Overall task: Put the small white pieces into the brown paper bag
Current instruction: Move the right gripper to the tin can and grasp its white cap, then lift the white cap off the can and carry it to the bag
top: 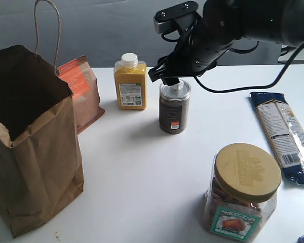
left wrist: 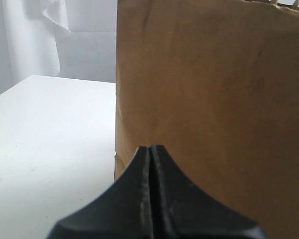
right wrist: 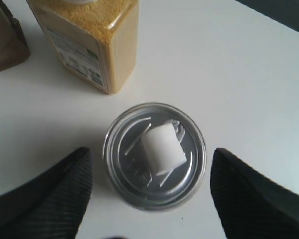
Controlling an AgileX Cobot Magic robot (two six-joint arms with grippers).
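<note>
One small white piece (right wrist: pixel 162 147) lies on its side on the silver lid of a dark can (right wrist: pixel 155 162); from the exterior camera it shows as a white stub (top: pixel 177 86) on top of the can (top: pixel 174 109). My right gripper (right wrist: pixel 152 186) hovers open right above it, one finger on each side of the can. The brown paper bag (top: pixel 33 147) stands open at the left, its cord handle up. My left gripper (left wrist: pixel 152 152) is shut on nothing, its tips pointing at the bag's wall (left wrist: pixel 214 99). I can find no other white pieces.
A yellow bottle with a white cap (top: pixel 130 83) stands just left of the can, a brown pouch with an orange label (top: pixel 81 91) beside the bag. A lidded snack jar (top: pixel 242 192) is front right, a long pasta packet (top: pixel 286 134) at the right edge.
</note>
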